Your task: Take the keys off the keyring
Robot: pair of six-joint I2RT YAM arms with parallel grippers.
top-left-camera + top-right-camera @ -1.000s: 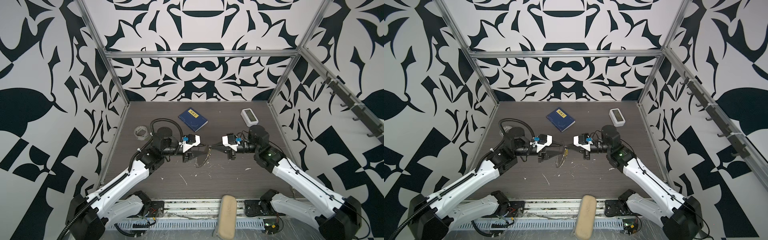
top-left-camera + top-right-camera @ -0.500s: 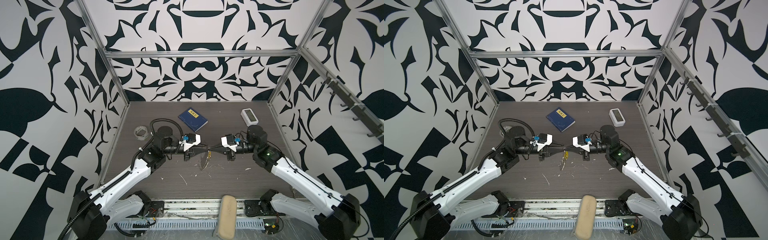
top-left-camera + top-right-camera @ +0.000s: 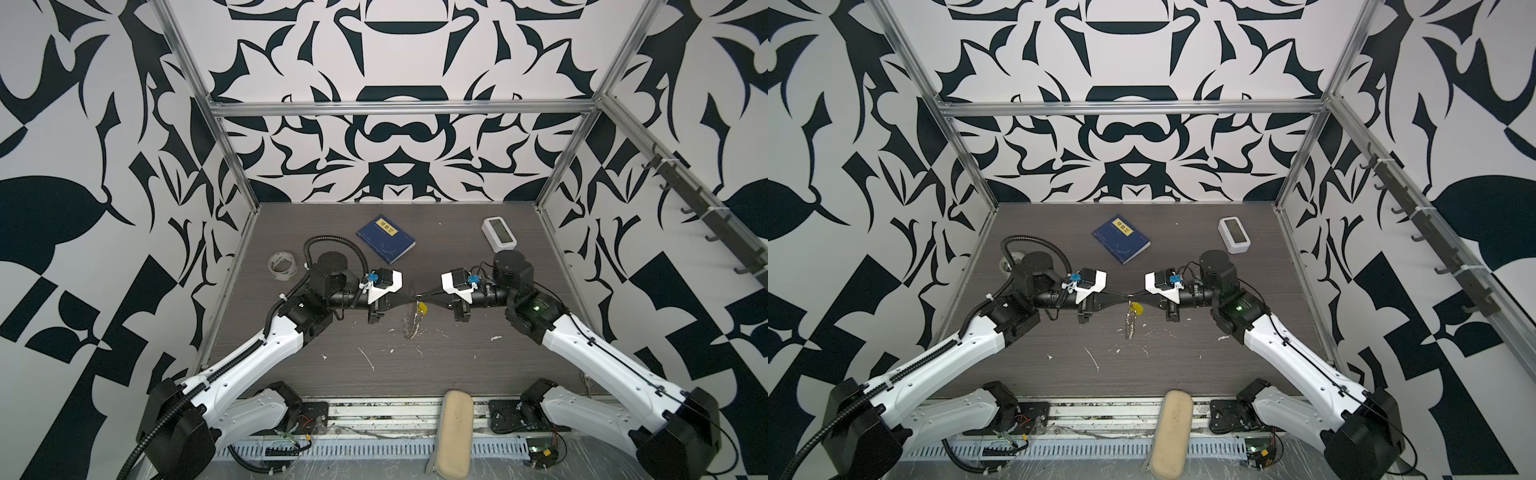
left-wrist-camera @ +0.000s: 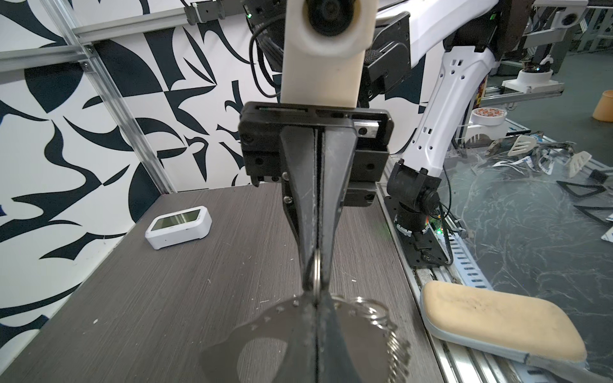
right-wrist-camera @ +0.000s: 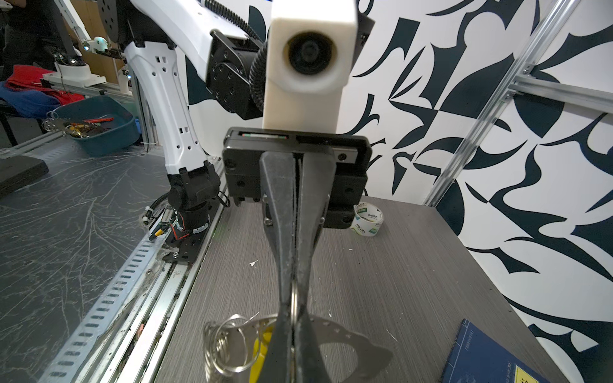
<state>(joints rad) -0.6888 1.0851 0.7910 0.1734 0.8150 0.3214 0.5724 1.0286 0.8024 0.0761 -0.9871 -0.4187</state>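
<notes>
In both top views the left gripper [image 3: 412,297] and right gripper [image 3: 1136,296] met nose to nose above the middle of the table [image 3: 457,370]. Each was clenched on the top of the keyring [image 3: 1129,324]. The keyring hung below them as a bunch of small silver rings, with the yellow key tag [image 3: 1136,307] just beside the right fingertips. The step looked like a two-handed working of the key tag off its ring. I judged the pull should be short and follow the ring's curve, not go straight apart.

From the left wrist, the right gripper [image 4: 315,265] was seen pinching a thin ring edge-on, with the small silver rings [image 4: 381,328] dangling to one side. With so little metal between the pads, a twist would likely spring it loose — one arm ought to hold firm while the other moved.

From the right wrist, the left gripper [image 5: 293,288] clamped the same thin edge, and the key tag [image 5: 262,345] lay against the right fingers. Whether the key tag's own ring sat in either grip could not be told — worth checking before pulling. The book [image 5: 491,358] and tape roll [image 5: 368,220] lay well apart, no hindrance.
</notes>
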